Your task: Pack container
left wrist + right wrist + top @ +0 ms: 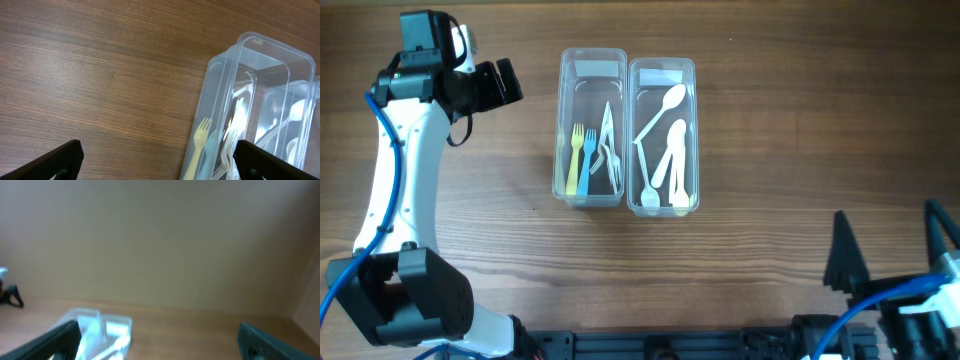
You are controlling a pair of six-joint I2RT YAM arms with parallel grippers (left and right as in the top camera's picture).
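Clear fork container (592, 68) sits nr left claw (510, 85), on its right.

On the table (770, 140), seen from overhead, two boxes stood just beside each other, long walls parallel, slightly toward 12 o'clock from the middle. The fork box (592, 70) stood at 9 o'clock of the spoon box (662, 70). The forks (582, 150) lay lengthwise inside the one, the spoons (670, 150) inside the other. The left gripper (505, 84) was at 9 o'clock of the boxes, near but apart. The right gripper (892, 245) was at 4 o'clock, well apart from them.
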